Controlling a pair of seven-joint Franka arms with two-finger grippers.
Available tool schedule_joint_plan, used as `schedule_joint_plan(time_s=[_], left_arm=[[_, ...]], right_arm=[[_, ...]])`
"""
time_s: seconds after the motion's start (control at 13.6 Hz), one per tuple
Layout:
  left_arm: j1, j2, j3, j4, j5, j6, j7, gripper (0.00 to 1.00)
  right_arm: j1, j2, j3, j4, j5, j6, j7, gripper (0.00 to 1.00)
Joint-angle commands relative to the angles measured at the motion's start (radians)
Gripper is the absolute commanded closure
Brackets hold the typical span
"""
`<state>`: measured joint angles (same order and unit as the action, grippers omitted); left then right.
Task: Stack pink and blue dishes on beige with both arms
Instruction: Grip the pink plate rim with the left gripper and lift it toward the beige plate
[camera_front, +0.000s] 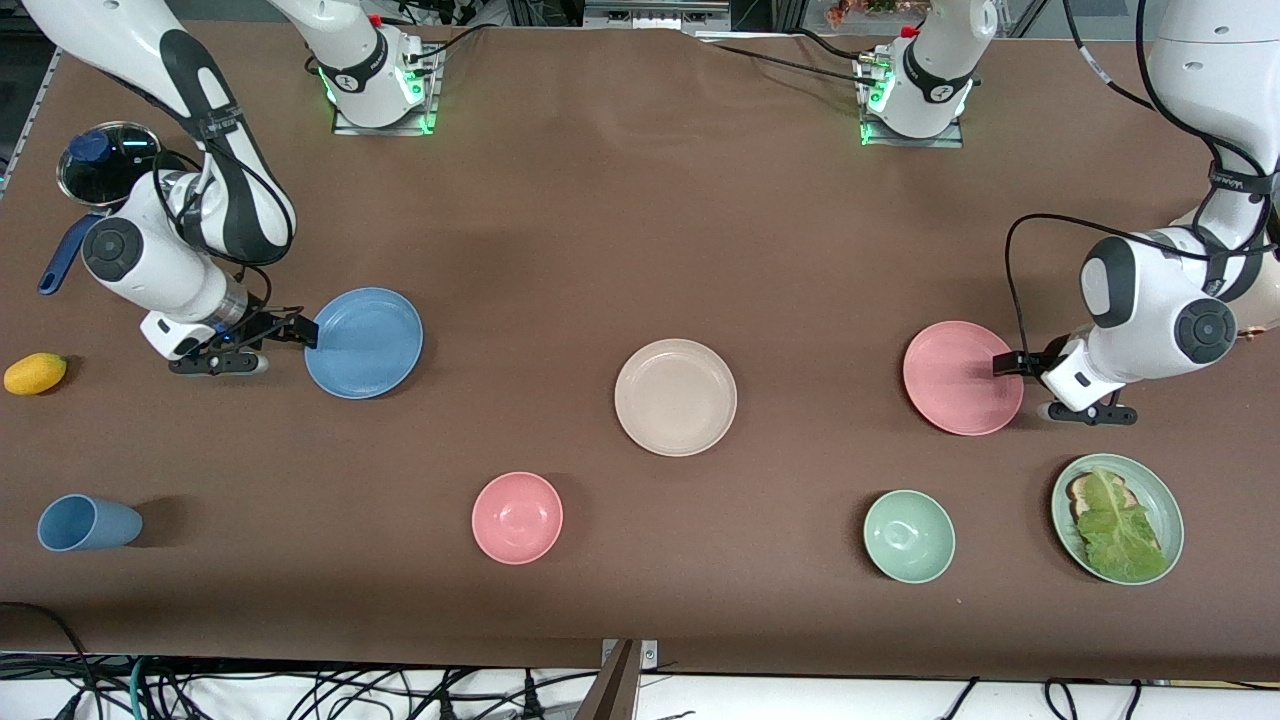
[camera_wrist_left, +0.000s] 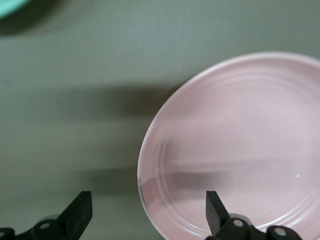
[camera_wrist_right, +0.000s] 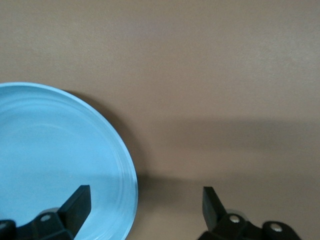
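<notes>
- Front view: the beige plate (camera_front: 675, 397) lies alone mid-worktop (camera_front: 620, 220), bare brown cloth all round its rim; the pink plate (camera_front: 962, 377) lies toward the left arm's end, the blue plate (camera_front: 364, 342) toward the right arm's end, each well apart from the beige one
- Left end effector (camera_front: 1004, 366) sits low at the pink plate's outer edge, fingers spread wide and holding nothing; in the left wrist view one finger (camera_wrist_left: 216, 211) stands over the plate, the other over cloth, so the rim runs between them
- Right end effector (camera_front: 307, 332) is at the blue plate's rim, likewise wide open and empty; the rim passes between its fingers (camera_wrist_right: 79, 204)
- Nearer the camera: a pink bowl (camera_front: 517, 517), a green bowl (camera_front: 908, 536), a green plate with lettuce (camera_front: 1117, 517) and a blue cup (camera_front: 87, 522); none crowds the plates
</notes>
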<state>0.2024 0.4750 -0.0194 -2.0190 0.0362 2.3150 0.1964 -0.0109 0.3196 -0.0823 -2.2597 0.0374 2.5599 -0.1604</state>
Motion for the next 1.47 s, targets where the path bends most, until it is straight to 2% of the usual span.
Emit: schedule_joint_plan(time_s=[0.0,0.15,0.29,0.37,0.59,0.74,1.03,1.18,1.4], left_arm=[[0.009,-0.012,-0.011,-0.032,-0.001,0.020,0.005,0.03],[0.011,0.005,-0.011,-0.023,-0.015,0.015,0.008,0.57],[0.009,0.019,-0.011,-0.021,-0.015,0.015,0.008,0.95],[0.008,0.022,-0.011,-0.021,-0.015,0.014,0.005,1.00],[0.000,0.022,-0.011,0.005,-0.016,-0.006,-0.023,1.00],[-0.017,0.022,-0.034,0.084,-0.024,-0.118,-0.105,1.00],[-0.057,0.019,-0.093,0.290,-0.079,-0.395,-0.280,1.00],[-0.102,0.017,-0.106,0.383,-0.111,-0.518,-0.389,1.00],[-0.179,0.011,-0.108,0.433,-0.215,-0.577,-0.489,1.00]], right_arm=[[-0.006,-0.004,0.002,-0.041,0.010,0.048,-0.011,0.03],[-0.006,0.006,0.002,-0.046,0.012,0.049,-0.010,0.06],[-0.004,0.013,0.002,-0.044,0.012,0.049,-0.001,0.08],[-0.004,0.013,0.002,-0.044,0.012,0.049,0.002,0.08],[-0.004,0.019,0.002,-0.044,0.012,0.048,0.004,0.19],[-0.004,0.024,0.002,-0.044,0.012,0.048,0.004,0.23],[-0.004,0.027,0.002,-0.044,0.012,0.046,0.009,0.24],[-0.003,0.027,0.004,-0.044,0.012,0.043,0.009,0.31],[-0.003,0.027,0.006,-0.044,0.012,0.039,0.009,0.39]])
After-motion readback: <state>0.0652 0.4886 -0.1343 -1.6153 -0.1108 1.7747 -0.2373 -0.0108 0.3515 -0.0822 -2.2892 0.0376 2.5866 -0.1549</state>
